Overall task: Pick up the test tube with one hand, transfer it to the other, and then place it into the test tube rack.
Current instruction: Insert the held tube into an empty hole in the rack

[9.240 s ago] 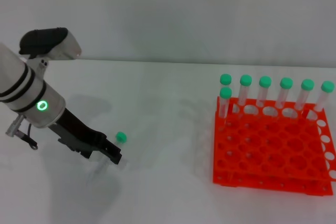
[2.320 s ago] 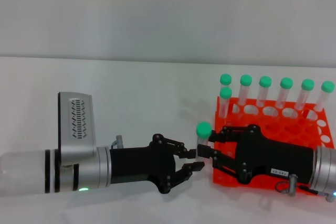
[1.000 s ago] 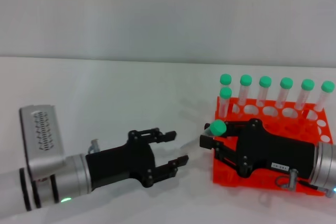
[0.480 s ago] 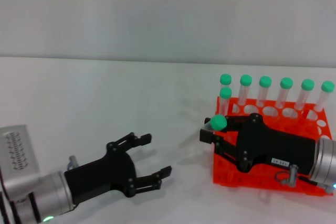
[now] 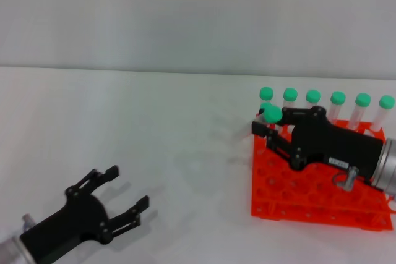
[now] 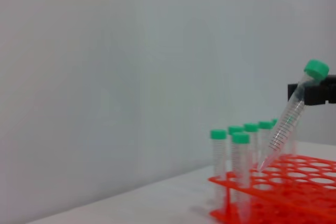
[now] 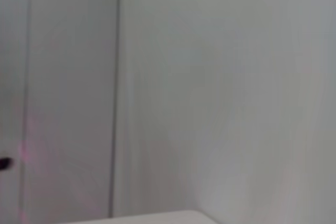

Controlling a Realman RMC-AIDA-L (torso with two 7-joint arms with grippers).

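Now seven capped tubes [image 5: 337, 98] in rack [image 5: 315, 202]; eighth tube [image 6: 289, 119] in right hand [image 5: 267, 129]; left hand [image 5: 127, 199] wide.

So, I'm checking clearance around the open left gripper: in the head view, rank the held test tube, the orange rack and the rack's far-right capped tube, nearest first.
From the left gripper:
1. The test tube, gripped by the right gripper at the rack's back-left corner.
2. The test tube rack, to the right.
3. The far-right tube, at the back-right corner.

We see the green-capped test tube [image 6: 287, 124] tilted — tip just over the orange test tube rack's [image 5: 297, 199] left-rear corner.
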